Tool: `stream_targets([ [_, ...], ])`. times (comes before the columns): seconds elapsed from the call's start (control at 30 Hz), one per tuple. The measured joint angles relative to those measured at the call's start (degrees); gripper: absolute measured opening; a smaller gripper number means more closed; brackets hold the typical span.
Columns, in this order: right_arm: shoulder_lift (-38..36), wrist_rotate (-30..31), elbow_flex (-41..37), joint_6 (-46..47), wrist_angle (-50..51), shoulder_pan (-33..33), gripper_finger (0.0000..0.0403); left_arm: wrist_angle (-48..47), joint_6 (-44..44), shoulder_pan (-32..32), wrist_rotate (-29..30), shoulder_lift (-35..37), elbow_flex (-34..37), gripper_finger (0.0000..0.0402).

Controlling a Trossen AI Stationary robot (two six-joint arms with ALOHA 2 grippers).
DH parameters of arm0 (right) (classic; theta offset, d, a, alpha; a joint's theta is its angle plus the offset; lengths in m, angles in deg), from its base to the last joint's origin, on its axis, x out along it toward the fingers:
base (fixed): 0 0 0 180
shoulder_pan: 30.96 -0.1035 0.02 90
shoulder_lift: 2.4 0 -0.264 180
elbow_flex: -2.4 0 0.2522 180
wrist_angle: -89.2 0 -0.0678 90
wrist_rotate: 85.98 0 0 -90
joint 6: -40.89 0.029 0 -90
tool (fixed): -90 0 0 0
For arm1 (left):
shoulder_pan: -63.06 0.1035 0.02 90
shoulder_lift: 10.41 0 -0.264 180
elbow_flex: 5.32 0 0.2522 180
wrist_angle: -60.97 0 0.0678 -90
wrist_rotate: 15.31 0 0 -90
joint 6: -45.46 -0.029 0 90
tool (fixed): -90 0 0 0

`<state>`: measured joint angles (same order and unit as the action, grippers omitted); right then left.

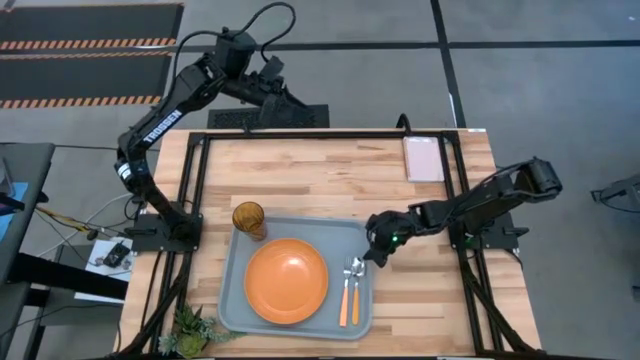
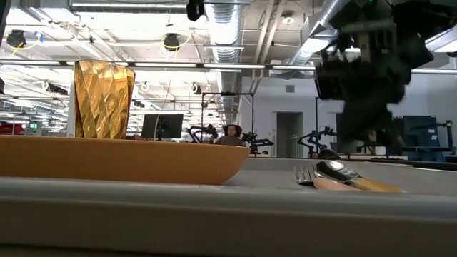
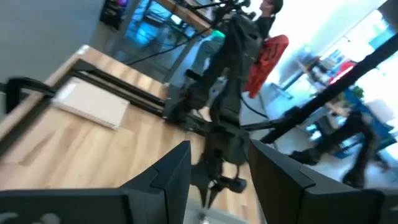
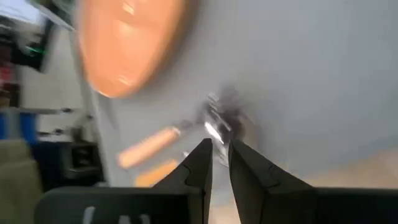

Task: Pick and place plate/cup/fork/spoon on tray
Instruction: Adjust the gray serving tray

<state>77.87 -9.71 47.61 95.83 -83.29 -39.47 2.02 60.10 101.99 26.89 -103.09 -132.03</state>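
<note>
The grey-blue tray (image 1: 236,290) lies at the table's near middle. The orange plate (image 1: 286,281) rests flat in it, and the amber cup (image 1: 249,219) stands upright at its far left corner. The fork (image 1: 344,298) and the spoon (image 1: 356,295) lie side by side on the tray's right part, handles toward the near edge. In the low view the fork's tines (image 2: 303,173) and the spoon's bowl (image 2: 335,169) show. My right gripper (image 1: 375,250) hangs above their metal ends, its fingers (image 4: 205,162) a narrow gap apart and empty. My left gripper (image 3: 217,168) is open and raised past the far edge.
A pinkish-white pad (image 1: 424,158) lies at the far right of the table. A small green plant (image 1: 190,328) stands at the near left corner. Black frame rails (image 1: 200,190) run along the table's sides. Bare wood shows on the far half.
</note>
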Motion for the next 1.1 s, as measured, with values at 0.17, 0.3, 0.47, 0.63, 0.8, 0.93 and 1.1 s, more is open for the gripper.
stream_targets([
  [0.17,-8.78,0.10,0.03,-4.51,-0.29,2.93,0.0077,1.97,4.19,2.64,-1.98,3.15,-0.02,0.0146],
  [0.3,-17.83,-1.96,0.50,-7.27,0.01,6.80,0.0076,5.84,2.80,3.72,-2.37,7.69,-0.02,0.0146],
  [0.47,-28.69,-3.00,2.31,-11.83,0.08,12.18,0.0076,4.55,-5.25,4.83,2.98,14.64,-0.11,0.0146],
  [0.63,-38.20,-2.77,2.61,-16.31,-1.27,17.39,0.0076,-7.71,-11.66,4.48,28.64,20.29,-0.09,0.0146],
  [0.8,-43.22,-5.93,2.61,-18.91,-1.33,22.79,0.0076,-7.15,-11.41,3.62,24.68,23.58,5.05,0.0145],
  [0.93,-43.63,-13.63,0.50,-21.41,-5.46,26.10,0.0076,-3.43,-10.69,3.54,14.16,27.87,14.27,0.0145],
  [1.1,-43.67,-23.14,-5.48,-15.90,-18.23,30.26,0.0076,9.48,-3.90,3.59,12.76,37.00,34.00,0.0145],
])
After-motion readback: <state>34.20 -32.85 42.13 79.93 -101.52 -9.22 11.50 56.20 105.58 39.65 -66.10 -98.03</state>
